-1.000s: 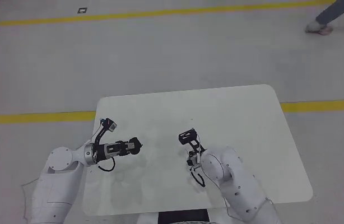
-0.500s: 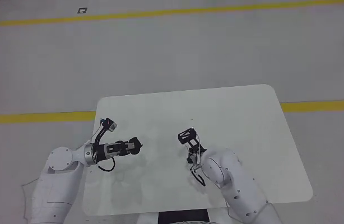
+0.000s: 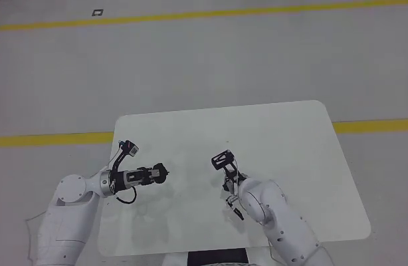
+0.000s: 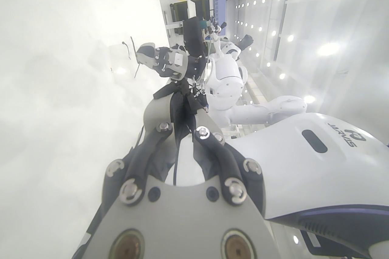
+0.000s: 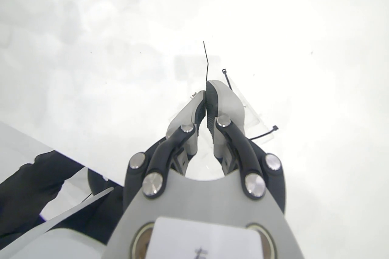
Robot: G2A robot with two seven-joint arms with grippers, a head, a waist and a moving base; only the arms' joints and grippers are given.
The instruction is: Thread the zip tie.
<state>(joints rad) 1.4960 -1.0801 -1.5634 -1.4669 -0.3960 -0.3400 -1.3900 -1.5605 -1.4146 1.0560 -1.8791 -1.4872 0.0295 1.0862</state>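
Right gripper (image 5: 206, 91) jaws pinched on the zip tie (image 5: 207, 63), tail poking beyond, above the counter (image 3: 290, 133). Left gripper (image 4: 179, 102) jaws drawn together, contents uncertain, well apart from it. Judgement: keep tail straight, align with head slot before pushing. Wrist label (image 5: 199, 246) cut off, unreadable.

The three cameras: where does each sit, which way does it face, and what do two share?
Top view: above the arms, looking down at the white table; both arms show.
Left wrist view: behind the left gripper, facing across the table toward the right gripper.
Right wrist view: behind the right gripper, facing down at the table.
Shared: both wrist views show the zip tie in the right gripper.
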